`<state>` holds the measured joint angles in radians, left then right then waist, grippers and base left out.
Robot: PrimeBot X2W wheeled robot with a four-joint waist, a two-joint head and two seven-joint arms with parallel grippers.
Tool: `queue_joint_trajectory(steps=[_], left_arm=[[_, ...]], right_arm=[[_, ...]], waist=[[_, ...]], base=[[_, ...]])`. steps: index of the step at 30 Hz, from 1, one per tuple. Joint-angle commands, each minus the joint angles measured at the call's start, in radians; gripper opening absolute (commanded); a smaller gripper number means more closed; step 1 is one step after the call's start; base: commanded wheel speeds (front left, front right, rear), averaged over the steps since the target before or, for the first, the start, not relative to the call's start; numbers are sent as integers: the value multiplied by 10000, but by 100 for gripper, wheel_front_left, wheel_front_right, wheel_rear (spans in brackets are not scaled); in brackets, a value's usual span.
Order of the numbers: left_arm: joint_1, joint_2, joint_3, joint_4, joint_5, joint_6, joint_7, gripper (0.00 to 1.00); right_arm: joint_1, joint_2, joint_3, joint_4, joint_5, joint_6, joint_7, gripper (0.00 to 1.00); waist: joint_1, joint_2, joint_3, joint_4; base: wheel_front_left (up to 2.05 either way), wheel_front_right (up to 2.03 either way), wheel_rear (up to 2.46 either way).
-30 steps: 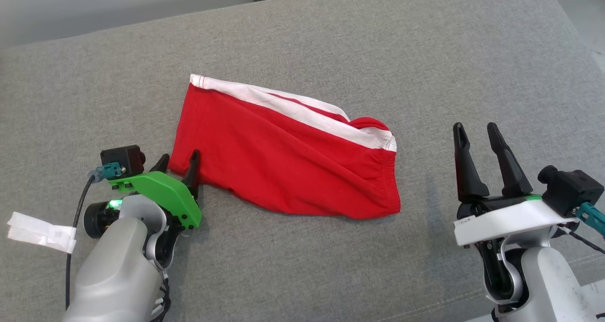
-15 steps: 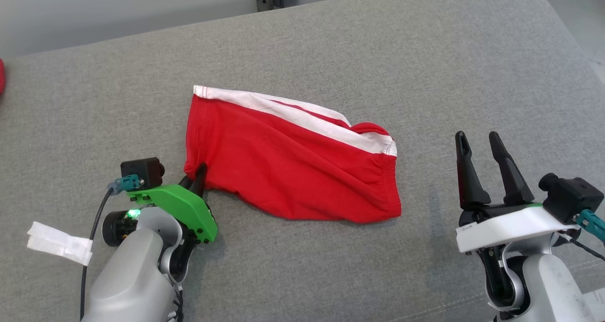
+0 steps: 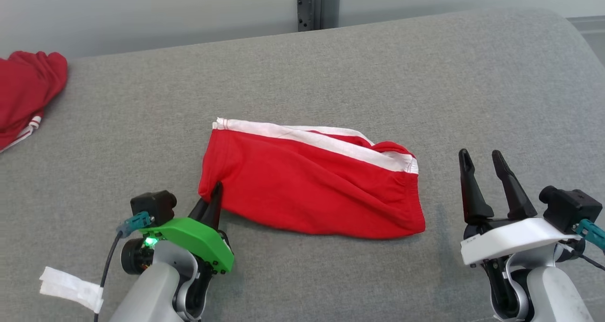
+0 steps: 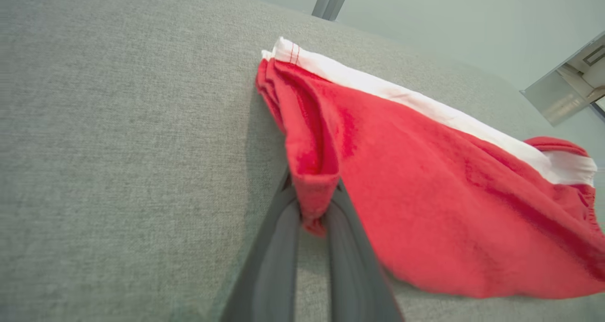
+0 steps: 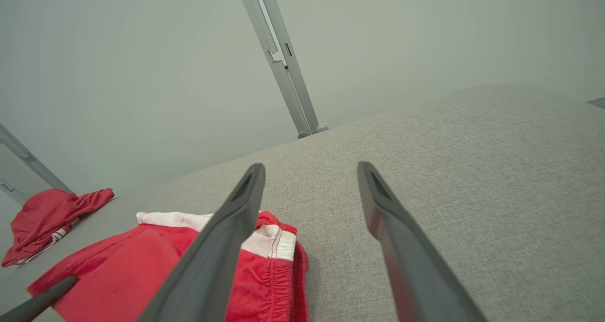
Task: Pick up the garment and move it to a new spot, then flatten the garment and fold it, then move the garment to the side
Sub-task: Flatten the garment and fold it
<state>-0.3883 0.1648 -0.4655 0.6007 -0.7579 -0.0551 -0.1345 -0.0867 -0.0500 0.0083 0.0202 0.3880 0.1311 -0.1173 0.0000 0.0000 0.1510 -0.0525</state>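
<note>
Grey fabric surface (image 3: 331,66), crumpled red cloth (image 3: 26,90) at its far-left edge, metal post (image 3: 317,5) behind

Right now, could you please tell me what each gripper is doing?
Left gripper: shut on a corner of the red garment.
Right gripper: open, holding nothing.

The garment (image 3: 312,189) is laid midway on the padded surface (image 3: 378,66), its near left corner caught in the left gripper (image 3: 215,192). The right gripper (image 3: 480,154) is held apart on its right; a cloth heap (image 3: 23,95) is seen at the far left edge.
</note>
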Motion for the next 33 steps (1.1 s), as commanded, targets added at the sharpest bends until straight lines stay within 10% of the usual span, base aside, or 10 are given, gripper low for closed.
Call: queue_joint_trajectory(steps=[1, 16, 18, 19, 33], left_arm=[[332, 36, -5, -231, -86, 139, -74, 0], [2126, -56, 37, -1949, -408, 965, -82, 0], [2209, -46, 89, -1959, -465, 1014, -172, 42], [2238, -32, 123, -1968, -461, 1031, -232, 100], [2599, 621, 539, -3043, 555, 1288, -1210, 100]], right_arm=[[127, -12, -44, 16, -54, -7, 24, 100], [143, -13, 44, 346, -276, -7, 323, 100], [123, -13, 29, 387, -319, -7, 318, 100], [120, -13, 19, 407, -328, -7, 320, 100], [433, -33, -93, 631, -650, -7, 726, 100]], waist=[[0, 0, -257, 391], [0, 0, -259, 1007], [0, 0, -250, 986], [0, 0, -247, 975], [0, 0, -502, 1118]], base=[[0, 0, 0], [0, 0, 0], [0, 0, 0], [0, 0, 0], [0, 0, 0]])
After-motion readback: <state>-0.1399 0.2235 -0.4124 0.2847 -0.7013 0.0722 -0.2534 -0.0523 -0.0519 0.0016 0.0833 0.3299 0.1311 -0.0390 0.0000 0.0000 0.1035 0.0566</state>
